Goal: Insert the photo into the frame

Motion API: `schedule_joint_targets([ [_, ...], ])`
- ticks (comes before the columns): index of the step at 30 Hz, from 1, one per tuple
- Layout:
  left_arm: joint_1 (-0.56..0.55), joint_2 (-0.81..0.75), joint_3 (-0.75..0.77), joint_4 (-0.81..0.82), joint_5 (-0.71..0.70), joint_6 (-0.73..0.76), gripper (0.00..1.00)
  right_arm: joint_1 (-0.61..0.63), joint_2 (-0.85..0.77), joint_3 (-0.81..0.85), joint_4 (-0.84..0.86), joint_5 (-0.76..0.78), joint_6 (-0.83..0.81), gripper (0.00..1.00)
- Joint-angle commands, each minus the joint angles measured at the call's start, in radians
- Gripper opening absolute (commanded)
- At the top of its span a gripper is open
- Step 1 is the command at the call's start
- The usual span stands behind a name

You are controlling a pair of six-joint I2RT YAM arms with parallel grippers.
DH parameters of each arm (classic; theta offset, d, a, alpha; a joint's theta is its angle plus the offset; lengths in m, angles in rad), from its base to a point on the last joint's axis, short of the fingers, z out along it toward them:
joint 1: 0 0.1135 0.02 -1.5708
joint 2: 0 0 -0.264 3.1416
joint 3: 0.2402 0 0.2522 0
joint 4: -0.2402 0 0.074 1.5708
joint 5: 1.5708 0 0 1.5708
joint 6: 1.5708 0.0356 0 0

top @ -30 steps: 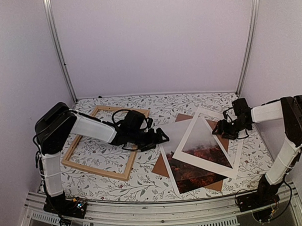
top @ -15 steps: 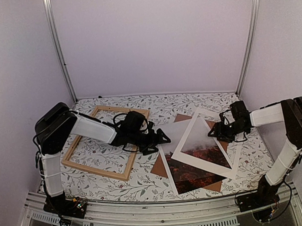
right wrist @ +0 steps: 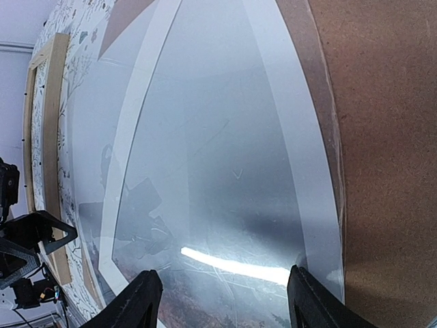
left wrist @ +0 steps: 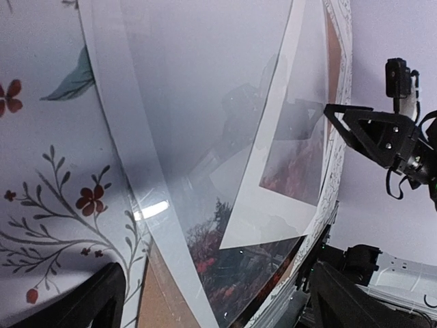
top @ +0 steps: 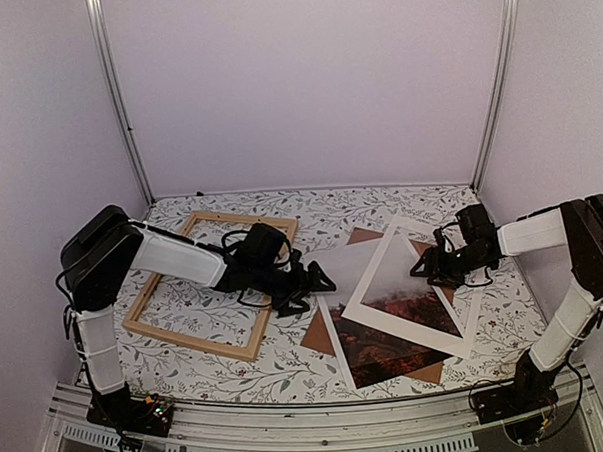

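The photo [top: 382,348] lies flat to the right of the frame [top: 191,340], partly under the white mat [top: 404,327], long axis near-to-far; your left gripper [top: 312,282], jaws apart, sits between the two, nearest. Your right gripper [top: 424,269], apart and empty, hangs farther right.

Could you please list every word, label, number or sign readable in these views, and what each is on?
None: no view shows readable text.
The photo shows only red foliage and mist.
The frame, the white mat and the brown backing board are plain.
The table cover bears flowers, no lettering.
Any marking on the electronics at the left arm's base is too small to read.
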Motion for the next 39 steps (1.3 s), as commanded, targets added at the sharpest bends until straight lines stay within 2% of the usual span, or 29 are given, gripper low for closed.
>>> schedule_joint_targets([
  [1, 0.014, -0.017, -0.022, -0.087, -0.033, 0.022, 0.97, 0.005, -0.027, -0.016, -0.118, 0.077, 0.006, 0.68],
  [10, 0.013, -0.018, -0.028, -0.096, -0.056, 0.058, 0.98, -0.060, -0.082, 0.073, -0.209, 0.183, -0.061, 0.69],
  [23, 0.002, 0.007, -0.035, -0.064, -0.044, 0.057, 0.99, -0.035, 0.048, 0.098, -0.163, 0.104, -0.074, 0.69],
  [39, -0.027, 0.033, -0.099, 0.038, -0.021, -0.027, 0.99, 0.060, 0.032, 0.023, -0.082, 0.018, 0.025, 0.68],
])
